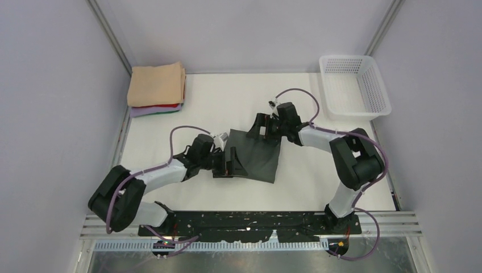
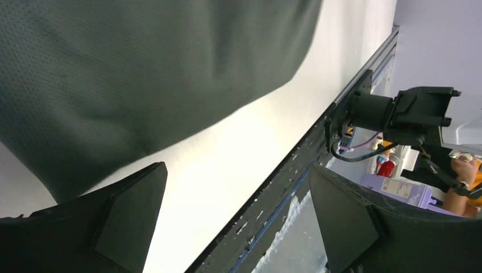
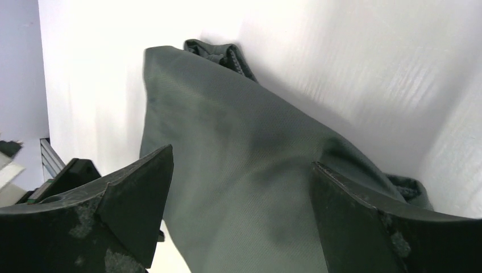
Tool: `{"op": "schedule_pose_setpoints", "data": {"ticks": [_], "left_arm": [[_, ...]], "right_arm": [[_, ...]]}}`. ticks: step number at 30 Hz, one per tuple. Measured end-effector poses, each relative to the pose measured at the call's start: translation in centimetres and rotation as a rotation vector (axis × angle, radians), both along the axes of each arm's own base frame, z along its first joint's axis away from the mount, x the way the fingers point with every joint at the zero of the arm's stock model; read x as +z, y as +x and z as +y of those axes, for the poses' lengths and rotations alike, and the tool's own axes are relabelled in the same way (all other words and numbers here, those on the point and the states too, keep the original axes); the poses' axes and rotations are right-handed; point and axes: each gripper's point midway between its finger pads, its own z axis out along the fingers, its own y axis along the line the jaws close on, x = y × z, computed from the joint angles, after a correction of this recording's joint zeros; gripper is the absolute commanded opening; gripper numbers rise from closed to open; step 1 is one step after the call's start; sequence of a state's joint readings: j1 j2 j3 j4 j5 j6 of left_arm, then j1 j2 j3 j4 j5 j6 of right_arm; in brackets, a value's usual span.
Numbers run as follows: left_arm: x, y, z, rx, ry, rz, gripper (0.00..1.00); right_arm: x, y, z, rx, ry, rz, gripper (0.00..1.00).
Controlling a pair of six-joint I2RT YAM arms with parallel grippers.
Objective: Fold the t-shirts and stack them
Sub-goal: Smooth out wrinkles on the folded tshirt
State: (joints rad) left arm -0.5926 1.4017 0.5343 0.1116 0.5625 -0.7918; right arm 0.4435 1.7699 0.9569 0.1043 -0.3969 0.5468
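The dark charcoal-grey t-shirt (image 1: 258,156) lies folded in the middle of the white table. My left gripper (image 1: 231,164) is at its left edge, open and empty. In the left wrist view the shirt (image 2: 142,68) fills the upper left, and bare table shows between the spread fingers (image 2: 128,210). My right gripper (image 1: 261,126) is at the shirt's far edge, open. In the right wrist view the shirt (image 3: 239,170) lies under and between the wide-apart fingers (image 3: 139,199). A folded stack stands at the far left: peach-tan t-shirt (image 1: 156,84) on top, red (image 1: 166,106) and pale lavender (image 1: 139,112) beneath.
A white mesh basket (image 1: 355,85) stands at the far right corner. The table's (image 1: 187,193) near edge carries the black arm-mount rail (image 1: 250,222). Grey walls enclose the left, back and right sides.
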Motion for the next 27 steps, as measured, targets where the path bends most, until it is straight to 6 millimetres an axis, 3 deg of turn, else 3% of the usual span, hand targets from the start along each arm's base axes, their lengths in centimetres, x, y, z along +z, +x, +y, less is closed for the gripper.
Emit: {"op": "schedule_pose_setpoints", "data": {"ticks": [3,7,11,14,17,20,25,27], "left_arm": [[2.3,-0.4,0.2,-0.001,-0.002,-0.072,1.0],[5.9,0.9,0.4,0.019,-0.007,-0.197,1.0],[9.2,4.4,-0.1,0.063,0.018,-0.304,1.0],[10.3,8.4,-0.9,0.099,0.025,-0.324,0.99],[8.9,12.4,-1.5,0.126,0.04,-0.29,0.99],[5.8,15.0,-1.8,0.14,0.062,-0.22,1.0],[-0.2,16.6,-2.2,0.138,0.076,-0.079,1.0],[-0.4,17.2,-2.9,0.133,0.04,-0.047,1.0]], "right_arm": [[2.1,0.0,-0.5,0.0,-0.017,-0.056,0.96],[5.9,0.1,-1.2,-0.015,-0.018,-0.155,0.95],[9.4,-0.4,-1.9,-0.037,0.008,-0.243,0.95],[9.8,-1.3,-2.5,-0.049,0.015,-0.253,0.95],[8.3,-1.6,-3.1,-0.063,0.0,-0.216,0.96],[6.1,-1.2,-3.7,-0.082,-0.015,-0.16,0.96],[1.0,-0.2,-5.4,-0.133,-0.033,-0.044,0.96],[-1.1,-0.1,-6.0,-0.15,-0.043,0.009,0.95]]}}
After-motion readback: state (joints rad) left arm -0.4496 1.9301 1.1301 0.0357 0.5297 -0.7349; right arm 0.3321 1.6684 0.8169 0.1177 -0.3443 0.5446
